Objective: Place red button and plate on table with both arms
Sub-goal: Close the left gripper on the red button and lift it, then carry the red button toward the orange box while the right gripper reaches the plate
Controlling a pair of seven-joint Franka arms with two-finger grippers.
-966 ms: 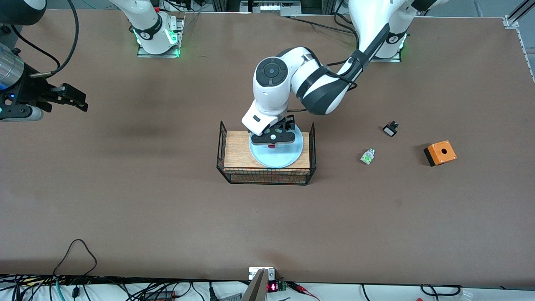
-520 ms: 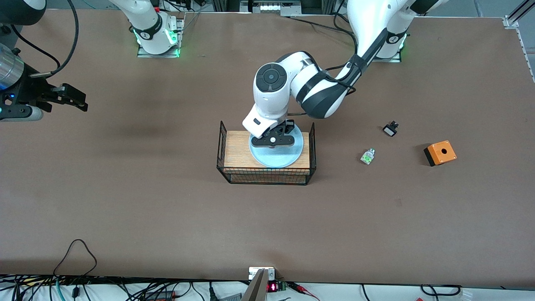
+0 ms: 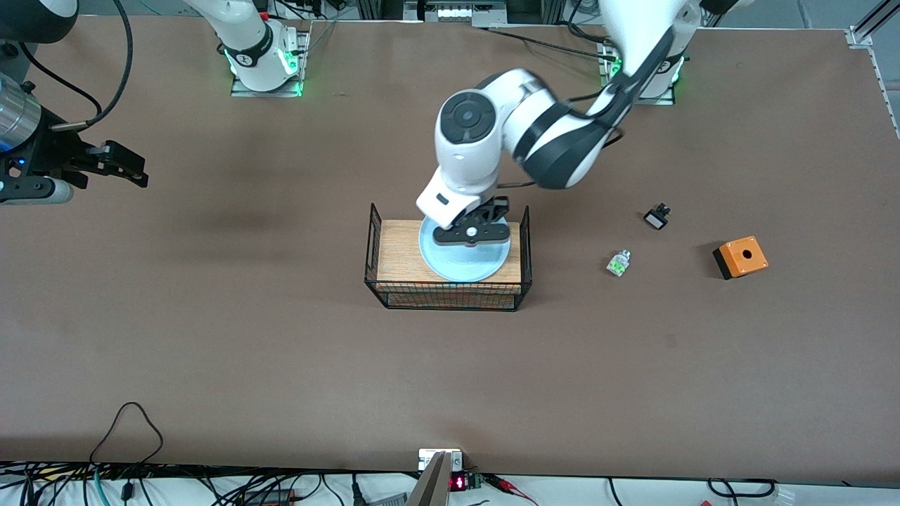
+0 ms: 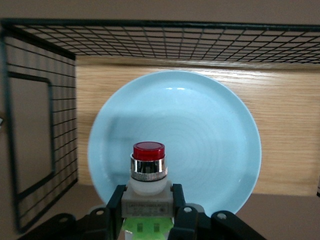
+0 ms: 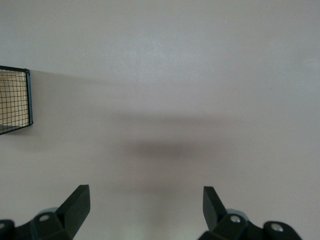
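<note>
Brown desk, basket mid-desk with the plate on its wood top. Left pincer clamps the button by its body, up over the plate, probably so it clears the wire walls. Right pincer waits spread wide over bare desk at its own end.

Little can be read here. A small red digital readout glows on a device at the table's edge nearest the front camera — its digits are too small to make out. The whitish body of the red button, seen in the left wrist view, carries a line of faint print, perhaps a model marking — not legible. No other text, brand or number can be read.
</note>
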